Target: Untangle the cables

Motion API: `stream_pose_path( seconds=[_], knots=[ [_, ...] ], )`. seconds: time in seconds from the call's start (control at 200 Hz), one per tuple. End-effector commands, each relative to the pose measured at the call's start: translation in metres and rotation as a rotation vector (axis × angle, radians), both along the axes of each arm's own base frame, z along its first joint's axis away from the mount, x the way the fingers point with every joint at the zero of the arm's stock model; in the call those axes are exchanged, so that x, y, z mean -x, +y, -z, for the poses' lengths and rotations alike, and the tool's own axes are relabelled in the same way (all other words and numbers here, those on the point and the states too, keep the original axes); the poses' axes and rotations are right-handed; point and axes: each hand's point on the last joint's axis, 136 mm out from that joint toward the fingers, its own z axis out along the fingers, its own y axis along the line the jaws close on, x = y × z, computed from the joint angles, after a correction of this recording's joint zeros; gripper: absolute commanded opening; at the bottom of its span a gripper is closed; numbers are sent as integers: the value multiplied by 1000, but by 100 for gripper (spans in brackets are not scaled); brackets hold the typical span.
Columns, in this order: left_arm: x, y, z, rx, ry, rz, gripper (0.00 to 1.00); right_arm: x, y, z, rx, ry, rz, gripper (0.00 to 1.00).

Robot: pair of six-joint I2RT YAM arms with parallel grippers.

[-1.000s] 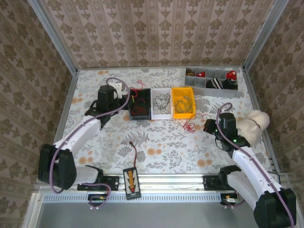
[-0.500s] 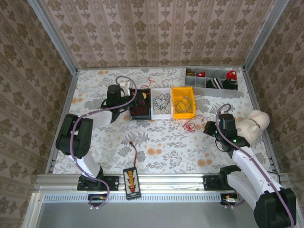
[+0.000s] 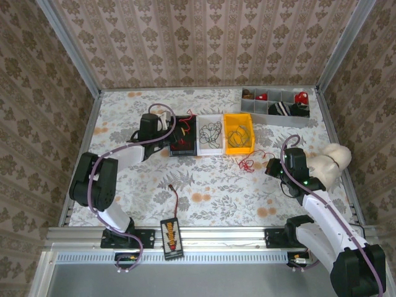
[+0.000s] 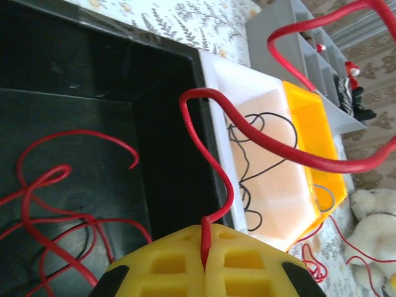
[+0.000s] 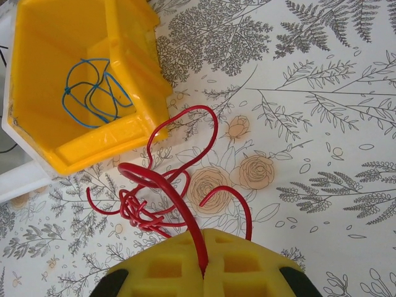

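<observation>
From above, sorting is looking roughly midway: red wires [image 3: 187,131] are lying in the black bin [image 3: 183,154], dark wires [image 3: 210,131] in the white bin [image 3: 210,151], but a red tangle [image 3: 247,163] is waiting on the tabletop [image 3: 216,185] by the yellow bin [image 3: 238,150]. Left wrist: the left pincer [image 4: 204,250] is pinching one red strand [image 4: 213,179] over the black bin. Right wrist: the right pincer [image 5: 202,263] is clamping a loop of that red tangle; no writing is showing legibly.

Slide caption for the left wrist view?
Left gripper, shut on a red wire, over the black bin.
</observation>
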Motion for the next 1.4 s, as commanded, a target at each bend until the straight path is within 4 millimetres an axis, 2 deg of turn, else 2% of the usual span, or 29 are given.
stream_pose_path(
  seconds=[0.0, 0.39, 0.595, 0.895, 1.105, 1.32, 1.335, 1.395],
  knots=[
    [1, 14, -7, -84, -11, -44, 0, -2, -5, -11, 28, -19, 10, 0],
    [3, 35, 12, -298, 192, -127, 0, -6, -5, -15, 48, -26, -4, 0],
    [4, 31, 20, -405, 260, -108, 0, -6, -7, -17, 60, -27, -6, 0],
    [19, 37, 42, -536, 389, -103, 0, -3, -9, -16, 76, -24, -5, 0],
    [9, 33, 53, -587, 420, -110, 0, -5, -8, -19, 75, -32, -11, 0],
    [-10, 30, 56, -631, 405, -120, 0, -2, -8, -18, 82, -27, -18, 0],
    [-6, 19, 56, -641, 396, -96, 0, -2, -8, -18, 82, -27, -18, 0],
    [-9, 15, 57, -663, 386, -87, 0, -2, -8, -18, 79, -28, -20, 1]
  ],
)
